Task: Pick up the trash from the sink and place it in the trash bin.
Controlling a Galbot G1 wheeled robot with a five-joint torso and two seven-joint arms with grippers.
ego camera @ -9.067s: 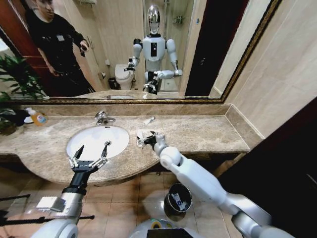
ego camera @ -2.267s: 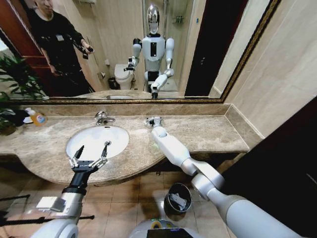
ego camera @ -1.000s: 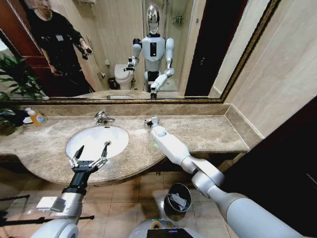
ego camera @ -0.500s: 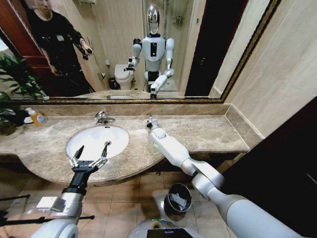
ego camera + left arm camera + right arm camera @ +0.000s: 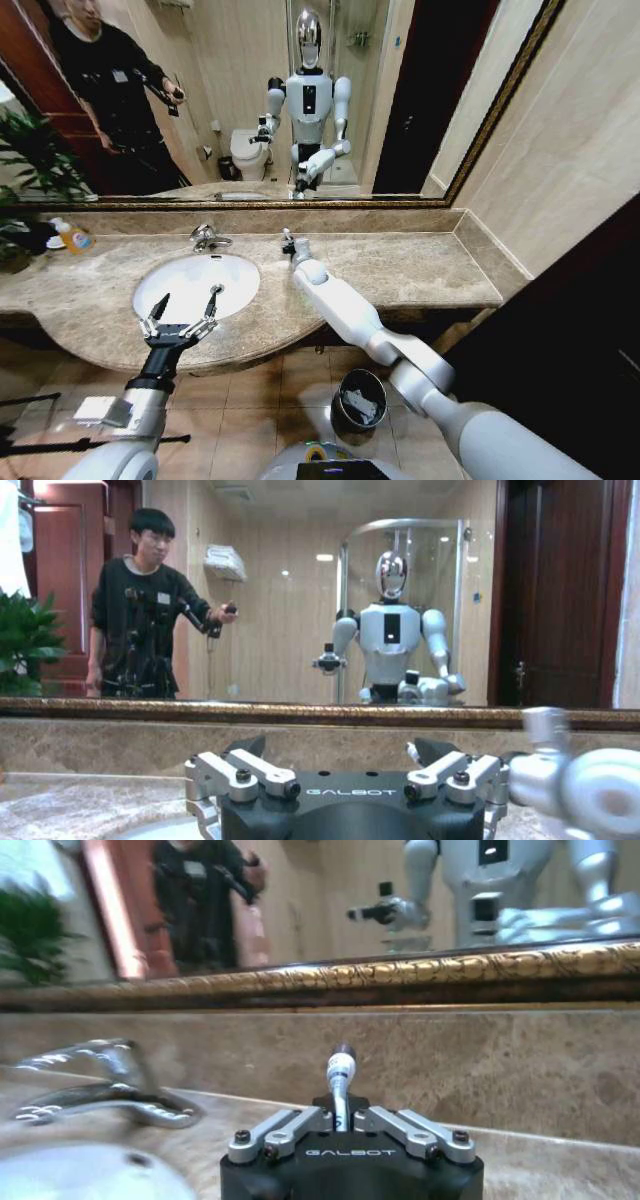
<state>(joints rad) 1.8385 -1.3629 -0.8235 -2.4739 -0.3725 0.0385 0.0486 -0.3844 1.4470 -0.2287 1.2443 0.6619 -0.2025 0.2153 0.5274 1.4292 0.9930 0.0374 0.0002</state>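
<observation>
My right gripper is over the back of the marble counter, just right of the faucet. It is shut on a piece of trash, a slim white tube with a dark tip, which stands up between the jaws. My left gripper hangs open over the front rim of the oval white sink, its fingers spread with nothing between them. The round black trash bin stands on the floor below the counter, with white scraps inside.
A white-capped orange bottle and a plant stand at the counter's far left. The mirror and backsplash rise right behind the faucet. My right arm stretches across the counter's front edge above the bin. Bare marble counter runs to the right.
The right gripper has slid left along the back of the counter towards the faucet and shut on the slim tube. Earlier it was at a crumpled wrapper, which is gone from the counter. The left arm stayed still.
</observation>
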